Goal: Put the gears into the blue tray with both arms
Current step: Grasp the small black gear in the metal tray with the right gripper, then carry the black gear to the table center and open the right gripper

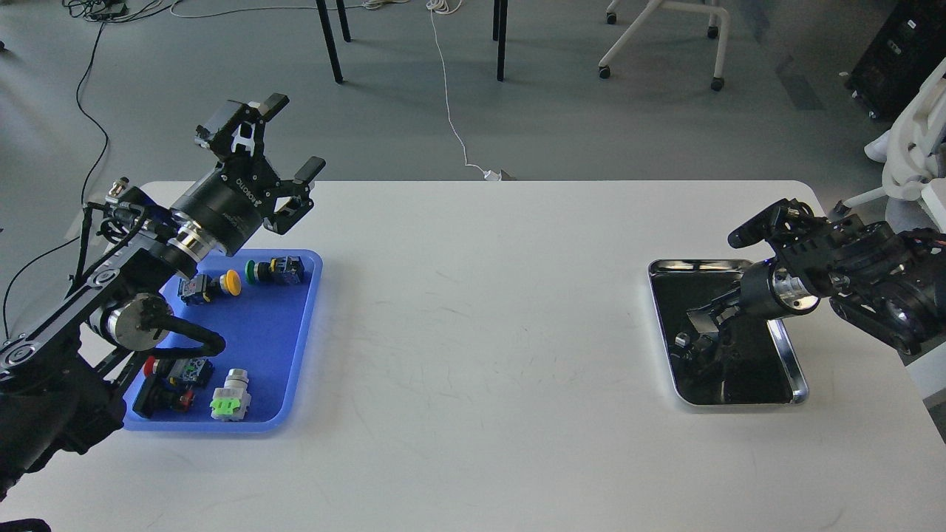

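The blue tray [275,336] lies at the table's left side and holds several coloured push-button switches. My left gripper [296,136] hangs open and empty above the tray's far end, fingers spread and pointing away from me. At the right, my right gripper [702,319] reaches down into the shiny steel tray [789,353]. Its fingers are dark against the tray's dark bottom, so I cannot tell them apart. No gears can be made out on that dark bottom; only a small pale glint [681,340] shows near the gripper.
The switches include a yellow-capped one [222,284], a green-capped one [273,270], a grey and green one [230,397] and a red one [168,375]. Beyond the table's far edge are chair legs, cables and a white chair [913,159].
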You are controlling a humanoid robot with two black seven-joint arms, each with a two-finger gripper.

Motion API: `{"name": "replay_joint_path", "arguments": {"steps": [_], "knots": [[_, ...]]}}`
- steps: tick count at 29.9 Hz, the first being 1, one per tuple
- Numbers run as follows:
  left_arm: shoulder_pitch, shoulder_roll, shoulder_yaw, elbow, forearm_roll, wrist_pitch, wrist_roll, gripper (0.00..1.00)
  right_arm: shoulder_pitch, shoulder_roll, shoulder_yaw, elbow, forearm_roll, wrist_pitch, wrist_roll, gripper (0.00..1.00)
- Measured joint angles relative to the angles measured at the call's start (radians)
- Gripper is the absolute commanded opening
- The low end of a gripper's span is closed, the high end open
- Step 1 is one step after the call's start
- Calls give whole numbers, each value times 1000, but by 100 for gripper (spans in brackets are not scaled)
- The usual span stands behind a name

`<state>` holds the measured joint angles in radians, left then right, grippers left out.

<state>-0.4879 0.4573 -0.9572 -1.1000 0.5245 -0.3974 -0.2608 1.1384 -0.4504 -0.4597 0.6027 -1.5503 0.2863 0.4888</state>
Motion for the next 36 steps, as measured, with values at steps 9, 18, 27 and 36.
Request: {"name": "replay_joint_path", "arguments": {"steps": [9,18,27,36], "knots": [[0,0,0,-2,0,-1,0,98,2,-10,-1,6,-1,3,0,27],[0,0,0,-2,0,-2,0,98,4,-14,-1,11,0,4,0,16],[0,12,0,-2,0,-2,0,98,88,-30,1,84,2,8,0,16],[0,14,-2,-2,0,-2,0,99,279,13,2,246,46,34,0,16]]}}
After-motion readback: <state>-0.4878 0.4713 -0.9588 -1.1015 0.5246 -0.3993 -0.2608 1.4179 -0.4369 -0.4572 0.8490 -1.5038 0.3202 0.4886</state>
